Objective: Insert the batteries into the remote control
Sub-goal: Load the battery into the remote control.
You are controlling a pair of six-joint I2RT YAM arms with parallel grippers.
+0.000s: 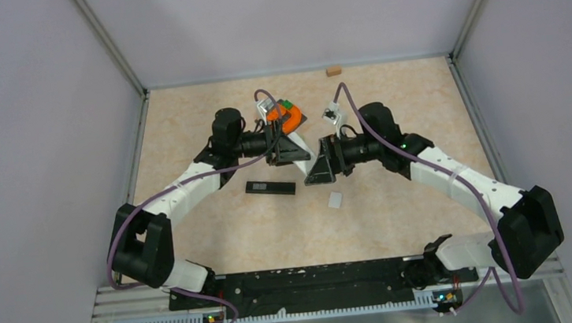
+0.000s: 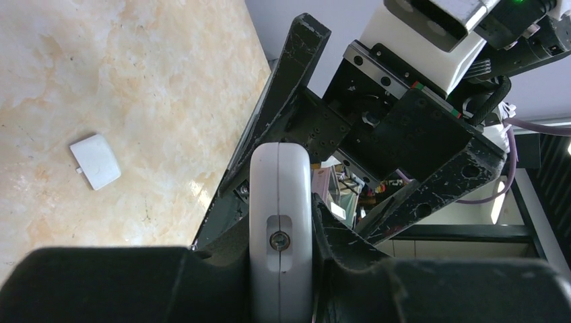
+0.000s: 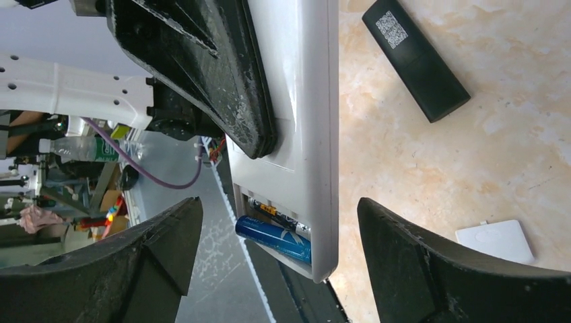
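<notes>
My left gripper (image 2: pixel 281 269) is shut on a white remote control (image 2: pixel 280 182), held edge-on above the table. In the right wrist view the remote (image 3: pixel 296 128) shows its open battery bay at the lower end. A blue battery (image 3: pixel 273 239) lies in the bay, slightly tilted. A darker battery with an orange mark (image 3: pixel 277 215) lies deeper beside it. My right gripper (image 3: pixel 277 222) is open, with one finger on each side of that end and touching nothing. From above, the left gripper (image 1: pixel 288 150) and the right gripper (image 1: pixel 318 166) meet at mid-table.
A black remote (image 1: pixel 270 187) lies on the table near the grippers. The white battery cover (image 1: pixel 335 199) lies loose to its right, also seen as the cover (image 2: pixel 95 161). An orange and green object (image 1: pixel 289 115) sits behind the left gripper. A small wooden block (image 1: pixel 333 70) is at the back wall.
</notes>
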